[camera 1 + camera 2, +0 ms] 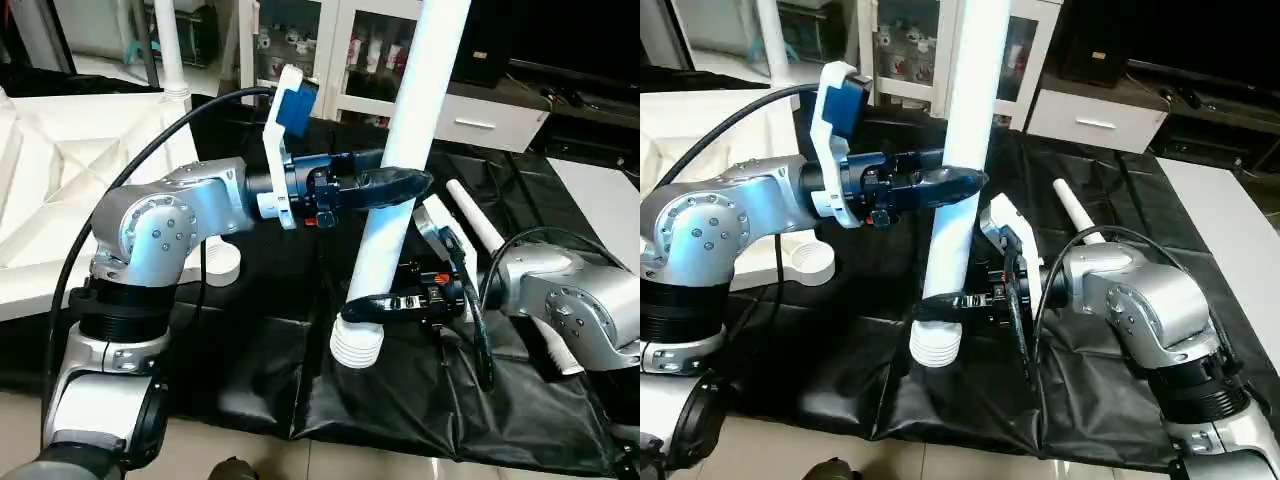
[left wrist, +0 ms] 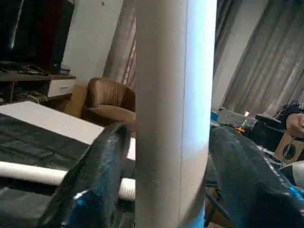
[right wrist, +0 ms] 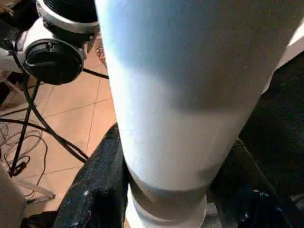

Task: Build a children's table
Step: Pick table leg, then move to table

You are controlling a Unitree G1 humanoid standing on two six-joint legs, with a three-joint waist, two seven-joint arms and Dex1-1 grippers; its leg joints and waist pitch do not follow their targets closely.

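Centre frame, the right gripper is holding one leg [image 1: 400, 180] upright; the tabletop [image 1: 60, 170], upper left, is still waiting for it.

The right gripper [image 1: 385, 300] is clamping it near the threads, while the left gripper [image 1: 385, 188] is flanking it higher, grip uncertain.

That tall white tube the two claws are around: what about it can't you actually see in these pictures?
- Top end of the tube: cut off by the upper edge of both eye views.
- Its threaded end: exactly how far it hangs above the black sheet cannot be told.
- Left claw: in the left wrist view a gap shows beside one finger, so a firm grip is unclear.
- Right claw: far finger hidden by the tube in both eye views.
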